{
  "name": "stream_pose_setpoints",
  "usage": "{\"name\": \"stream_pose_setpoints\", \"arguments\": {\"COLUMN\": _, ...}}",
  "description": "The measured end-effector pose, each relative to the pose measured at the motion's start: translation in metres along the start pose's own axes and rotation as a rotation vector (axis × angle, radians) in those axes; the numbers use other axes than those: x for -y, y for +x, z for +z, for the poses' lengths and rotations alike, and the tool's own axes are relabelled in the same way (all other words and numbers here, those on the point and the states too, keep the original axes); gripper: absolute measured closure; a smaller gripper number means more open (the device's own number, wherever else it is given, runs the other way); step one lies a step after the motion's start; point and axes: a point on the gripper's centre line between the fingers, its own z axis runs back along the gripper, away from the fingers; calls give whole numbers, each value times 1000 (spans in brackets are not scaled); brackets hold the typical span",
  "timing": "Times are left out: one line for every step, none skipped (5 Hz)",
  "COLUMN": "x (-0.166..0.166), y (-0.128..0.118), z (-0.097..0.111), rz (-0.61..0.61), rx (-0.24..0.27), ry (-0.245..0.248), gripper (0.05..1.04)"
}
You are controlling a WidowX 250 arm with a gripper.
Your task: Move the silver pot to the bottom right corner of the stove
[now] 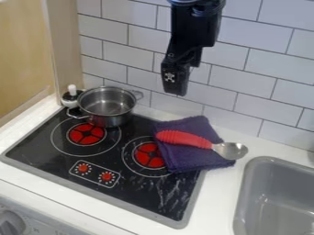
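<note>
The black gripper (175,87) hangs in front of the tiled wall at the upper middle, higher than the stove and to the right of the pot, apart from it. The silver pot (109,107) is upright at the stove's back left, with a loop handle on each side; its inside looks empty. The black stove (138,195) has two red burners and a marked control panel. Its bottom right corner is bare black glass with whitish scuffs.
A purple cloth (193,158) overlaps the stove's right edge, with a red-handled metal spoon (230,150) lying on it. A small white-topped black item (71,95) stands left of the pot. The grey sink (276,197) is at the lower right, and a wooden panel (23,55) at the left.
</note>
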Motion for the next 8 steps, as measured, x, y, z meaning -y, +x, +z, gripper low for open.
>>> {"name": "stream_pose_setpoints", "arguments": {"x": 14, "y": -4, "z": -15, "rz": 2, "rx": -20, "ry": -63, "gripper": 85}}
{"name": "stream_pose_setpoints", "arguments": {"x": 8, "y": -29, "z": -26, "rz": 125, "rx": -81, "ry": -60, "gripper": 85}}
{"name": "stream_pose_setpoints", "arguments": {"x": 3, "y": -64, "z": -35, "rz": 276, "rx": -121, "ry": 7, "gripper": 85}}
{"name": "stream_pose_setpoints", "arguments": {"x": -1, "y": -85, "z": -49, "rz": 356, "rx": -154, "ry": 21, "gripper": 85}}
{"name": "stream_pose_setpoints", "arguments": {"x": 3, "y": -106, "z": -63, "rz": 434, "rx": -200, "ry": -8, "gripper": 85}}
{"name": "stream_pose_setpoints", "arguments": {"x": 5, "y": -112, "z": -77, "rz": 479, "rx": -229, "ry": -20, "gripper": 85}}
{"name": "stream_pose_setpoints", "arguments": {"x": 8, "y": -118, "z": -88, "rz": 490, "rx": -245, "ry": -45, "gripper": 85}}
{"name": "stream_pose_setpoints", "arguments": {"x": 10, "y": -119, "z": -98, "rz": 501, "rx": -246, "ry": -73, "gripper": 85}}
